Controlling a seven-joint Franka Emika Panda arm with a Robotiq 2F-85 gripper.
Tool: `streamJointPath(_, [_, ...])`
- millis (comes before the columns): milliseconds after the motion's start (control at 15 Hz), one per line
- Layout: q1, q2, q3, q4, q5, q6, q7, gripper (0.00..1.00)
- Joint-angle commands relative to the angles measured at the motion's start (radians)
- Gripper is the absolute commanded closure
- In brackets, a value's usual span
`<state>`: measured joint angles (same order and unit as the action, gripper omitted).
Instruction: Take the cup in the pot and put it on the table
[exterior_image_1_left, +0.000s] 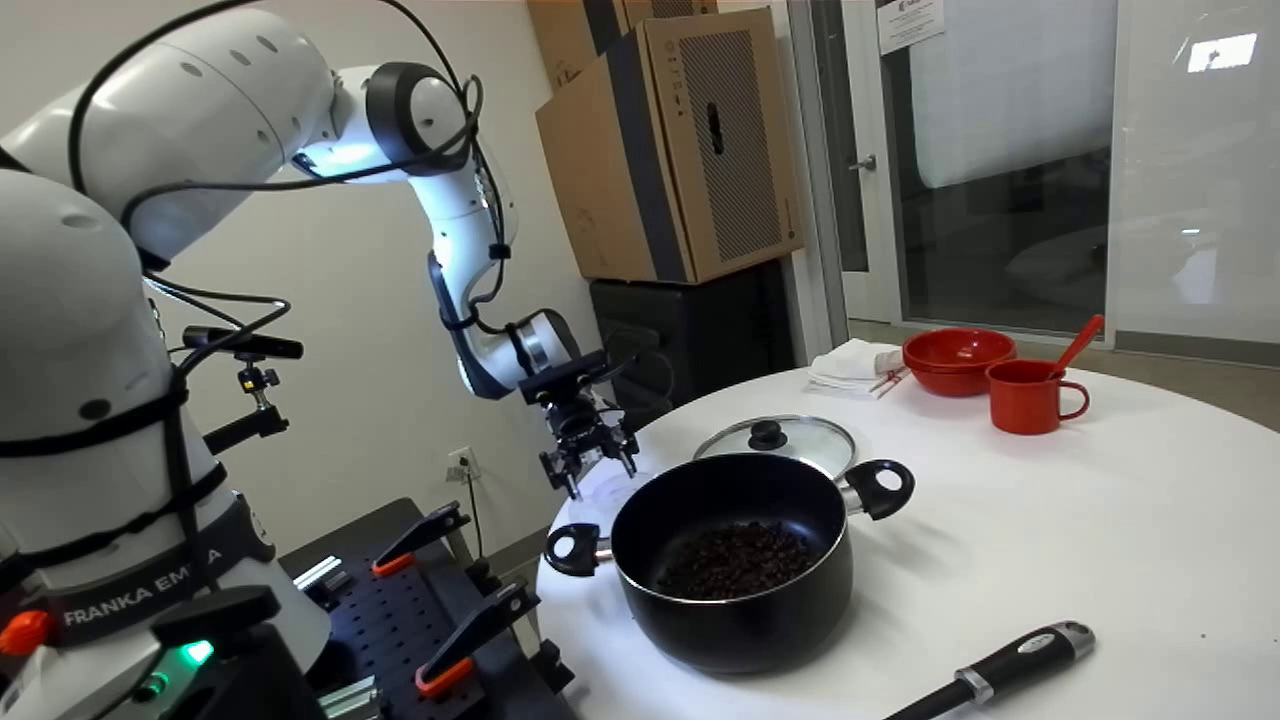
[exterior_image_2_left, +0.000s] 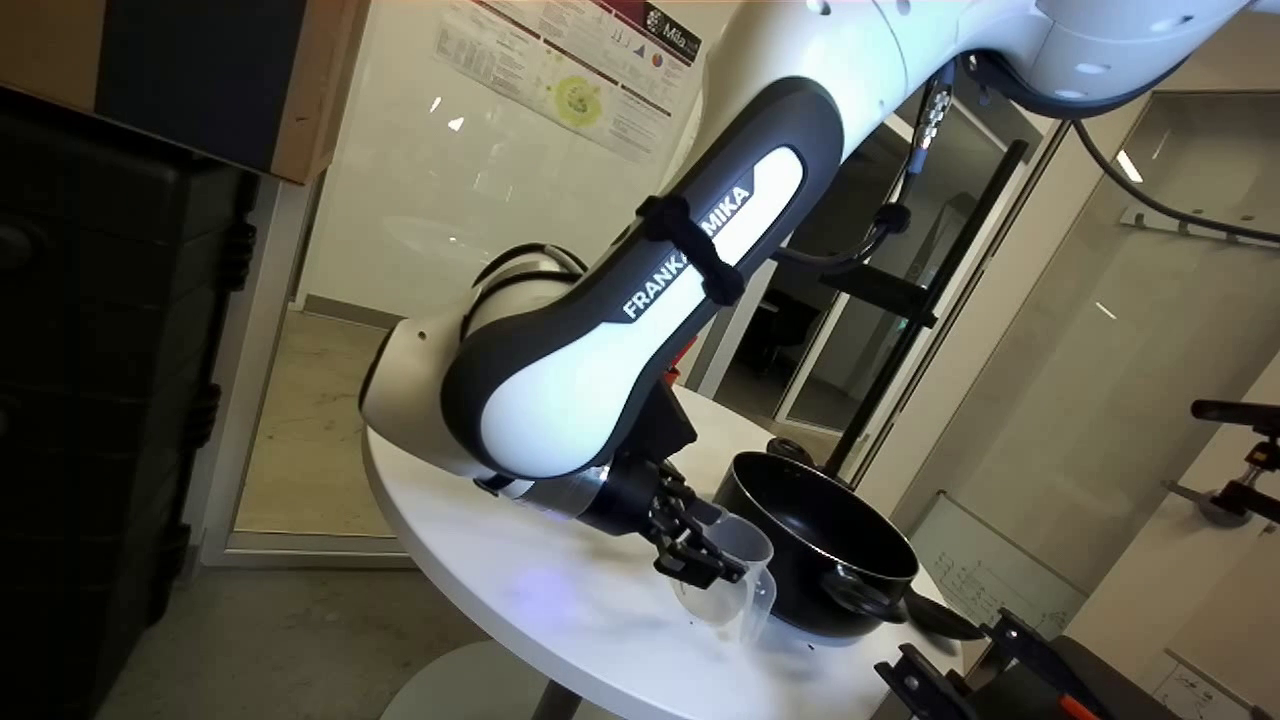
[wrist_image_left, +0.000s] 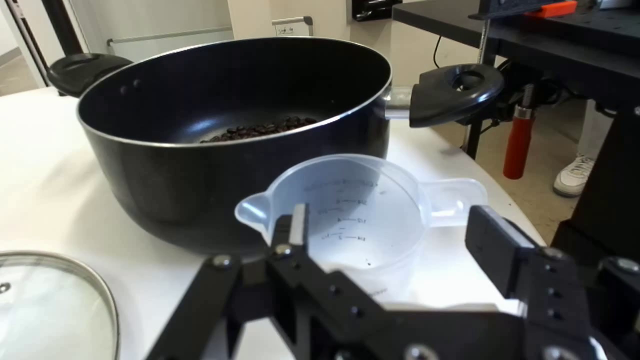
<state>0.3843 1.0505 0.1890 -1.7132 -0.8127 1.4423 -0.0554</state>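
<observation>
Gripper (wrist_image_left: 395, 232), black, metal and two-fingered, is spread wide at the pale translucent plastic cup (wrist_image_left: 350, 220) — clasping nothing, we judge, because that cup already stands on the round white table (exterior_image_1_left: 1100, 520), just beside, not inside, the round black metal cooking pot (wrist_image_left: 220, 180) of dark beans (exterior_image_1_left: 735, 560).
</observation>
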Motion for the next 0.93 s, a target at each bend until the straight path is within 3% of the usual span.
streamJointPath(0, [-0.045, -0.116, 0.047, -0.108, 0.02, 0.035, -0.008, 0.0])
streamJointPath(333, [-0.125, -0.337, 0.113, -0.295, 0.141, 0.146, 0.044, 0.0])
streamJointPath(867, [-0.187, -0.755, 0.081, -0.604, 0.366, 0.438, 0.077, 0.0])
